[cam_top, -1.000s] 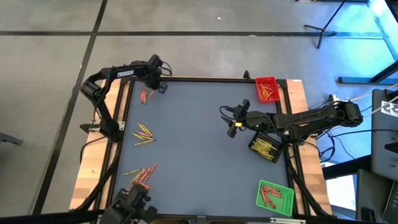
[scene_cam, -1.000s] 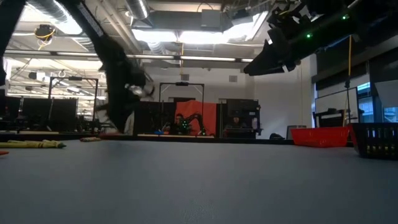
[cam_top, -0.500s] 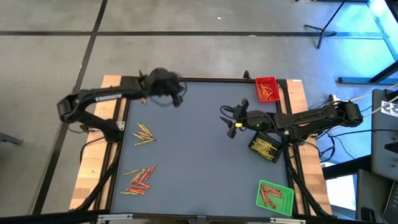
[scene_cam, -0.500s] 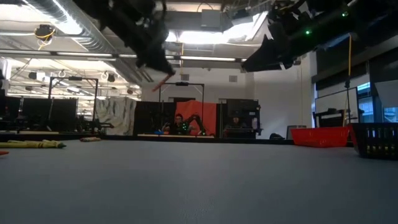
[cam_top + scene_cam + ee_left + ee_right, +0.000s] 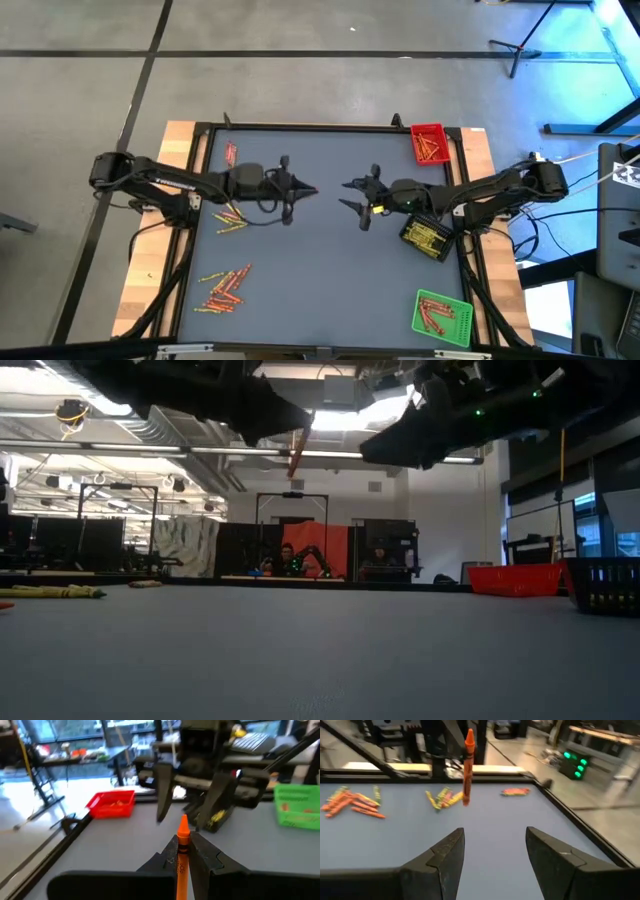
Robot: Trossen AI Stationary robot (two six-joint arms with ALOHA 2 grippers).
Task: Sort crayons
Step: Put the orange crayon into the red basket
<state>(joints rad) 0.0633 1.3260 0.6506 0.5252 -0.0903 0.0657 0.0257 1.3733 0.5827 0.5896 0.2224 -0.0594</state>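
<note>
My left gripper [image 5: 303,189] [image 5: 184,851] hangs over the table's middle, pointing toward the right edge, shut on one orange crayon [image 5: 182,837] [image 5: 467,767] [image 5: 297,452]. My right gripper [image 5: 347,194] [image 5: 495,845] faces it from the right, a short way off. It is open, with nothing between its fingers. Other crayons lie flat on the grey mat at the left: a red few [image 5: 230,153] at the far corner, a yellow bunch [image 5: 232,215] and a bigger orange-red heap [image 5: 225,285] near the front. My left gripper pinches the crayon between its two fingertips [image 5: 169,854], at the dark band just below the pointed tip [image 5: 182,842]. The fingers come roughly level from the table's left. The crayon stands nearly upright, tip up, its longer lower part [image 5: 295,465] hanging below the fingers, clear of the mat.
A red tray [image 5: 430,143] with crayons stands at the far right corner, a black tray [image 5: 428,238] at the right edge under my right arm, and a green tray [image 5: 441,315] with crayons at the near right. The mat's middle [image 5: 320,270] is bare.
My left gripper has swung from the far left corner to the table's middle, carrying the crayon clear of the mat, and has tipped from pointing down to about level. My right gripper has tipped a little and edged toward the left gripper, staying open.
</note>
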